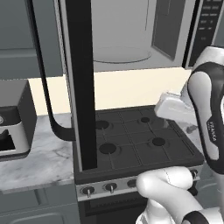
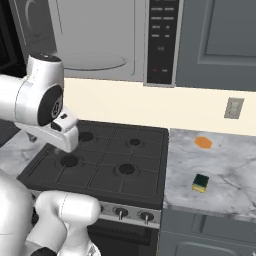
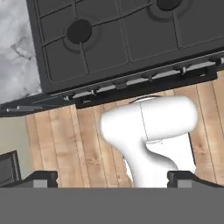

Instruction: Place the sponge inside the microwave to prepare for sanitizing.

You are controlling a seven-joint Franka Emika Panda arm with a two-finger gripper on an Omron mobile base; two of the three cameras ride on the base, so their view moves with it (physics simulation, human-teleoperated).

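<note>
The sponge [image 2: 200, 182], a small yellow block with a dark green top, lies on the marble counter [image 2: 225, 160] right of the stove, near the front edge. The microwave [image 2: 95, 40] hangs above the stove with its door [image 1: 81, 87] swung wide open, showing a light grey inside and a round glass turntable [image 1: 120, 54]. Its button panel [image 2: 162, 40] is on the right. In the hand view my gripper [image 3: 116, 180] is open and holds nothing, its fingertips [image 3: 43, 178] far apart. It looks down over the stove's front edge and the wooden floor, well left of the sponge.
A black gas stove [image 2: 110, 155] with four burners and front knobs sits under the microwave. A small flat orange piece [image 2: 203, 142] lies behind the sponge. A dark boxy appliance [image 1: 13, 127] stands on the left counter. A wall outlet [image 2: 233, 107] is above the right counter.
</note>
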